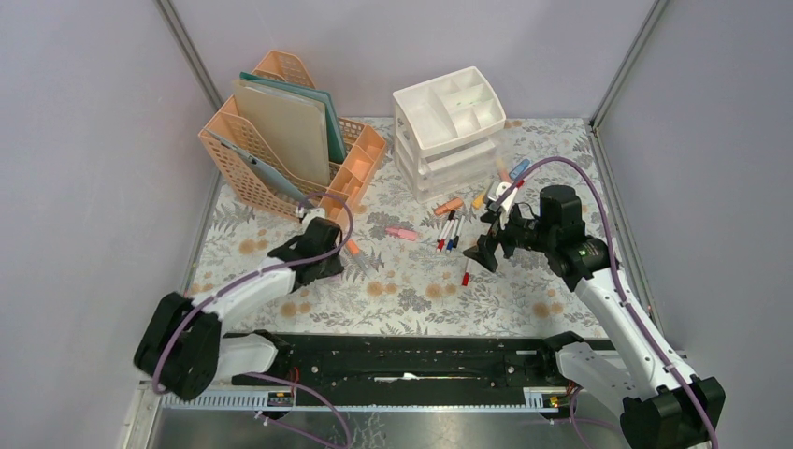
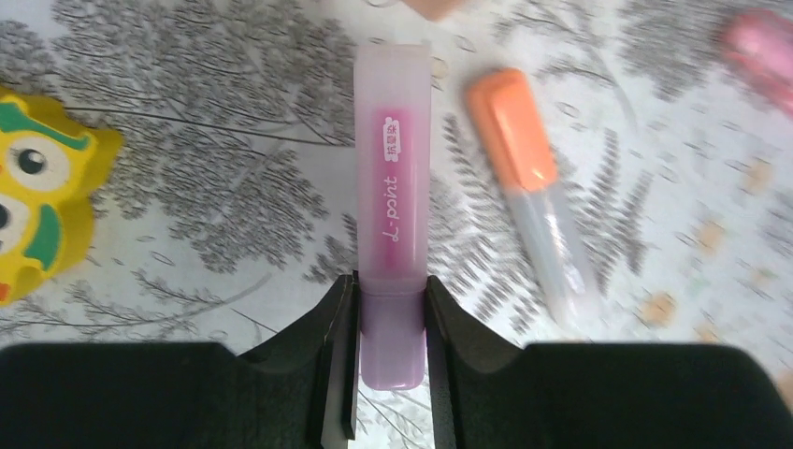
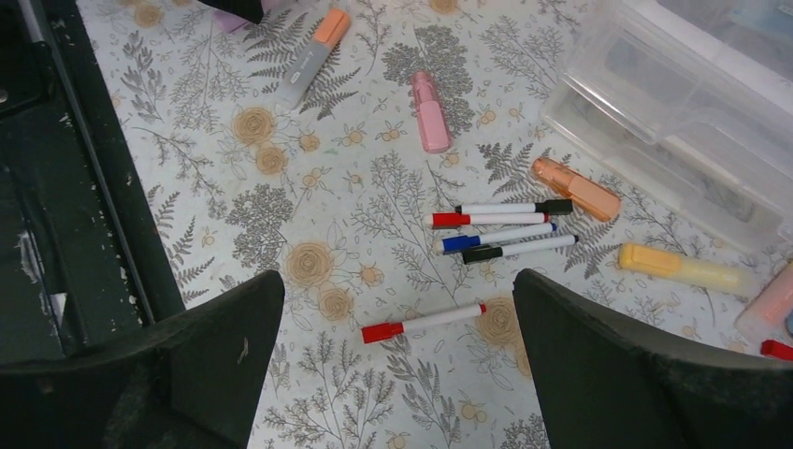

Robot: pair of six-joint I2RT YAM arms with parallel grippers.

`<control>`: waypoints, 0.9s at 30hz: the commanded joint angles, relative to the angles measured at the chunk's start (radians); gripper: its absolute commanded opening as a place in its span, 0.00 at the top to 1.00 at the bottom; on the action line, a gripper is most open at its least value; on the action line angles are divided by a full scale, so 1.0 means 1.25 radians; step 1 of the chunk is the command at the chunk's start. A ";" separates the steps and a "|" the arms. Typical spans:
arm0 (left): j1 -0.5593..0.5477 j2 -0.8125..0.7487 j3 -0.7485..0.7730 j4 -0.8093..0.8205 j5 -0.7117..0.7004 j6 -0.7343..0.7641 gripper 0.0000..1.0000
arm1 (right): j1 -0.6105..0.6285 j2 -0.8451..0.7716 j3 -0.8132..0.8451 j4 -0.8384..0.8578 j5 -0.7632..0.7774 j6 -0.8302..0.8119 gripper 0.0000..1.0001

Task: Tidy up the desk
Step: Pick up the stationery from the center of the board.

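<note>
As the left gripper [image 2: 391,290] clamps its jaws on the lilac end of the pink highlighter [image 2: 391,187], the highlighter is held between them, off the desk [image 2: 215,112], with an orange-capped marker [image 2: 512,131] just beside it. The right gripper [image 3: 397,281] hangs wide open above the desk, a red-capped pen [image 3: 423,321] lying on the cloth below its gap.
</note>
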 commanded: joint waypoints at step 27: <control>-0.415 -0.132 -0.180 0.875 0.166 0.098 1.00 | -0.004 0.090 -0.174 0.476 -0.317 0.510 0.00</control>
